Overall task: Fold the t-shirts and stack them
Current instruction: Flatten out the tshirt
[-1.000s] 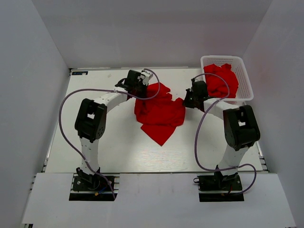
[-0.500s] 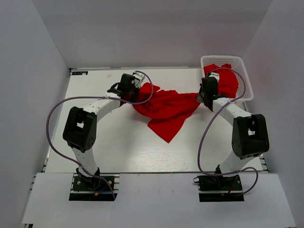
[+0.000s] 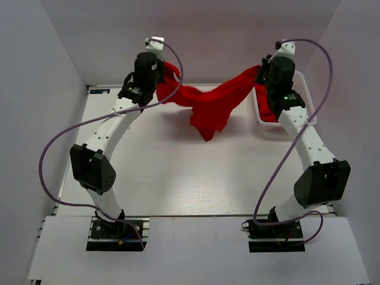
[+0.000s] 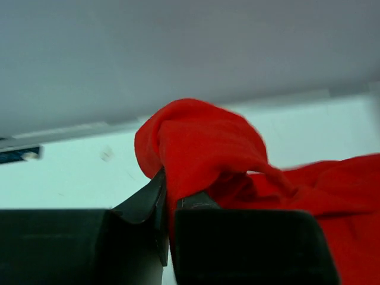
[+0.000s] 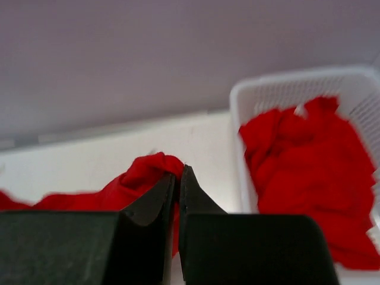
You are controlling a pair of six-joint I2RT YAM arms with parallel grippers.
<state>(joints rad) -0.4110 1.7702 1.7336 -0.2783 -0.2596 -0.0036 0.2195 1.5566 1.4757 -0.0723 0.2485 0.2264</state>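
T-shirt hangs over the table, ends pinched in left jaws and right jaws.

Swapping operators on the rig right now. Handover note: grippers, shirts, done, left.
Left gripper: shut on one end of a t-shirt.
Right gripper: shut on its other end.
The t-shirt hangs stretched between them in the air over the far side of the table, its middle sagging.
More red shirts lie crumpled in the basket; count unclear.
Done: one shirt picked up and spread. No folded stack in view.
Left: lay flat, fold, stack, then the rest.
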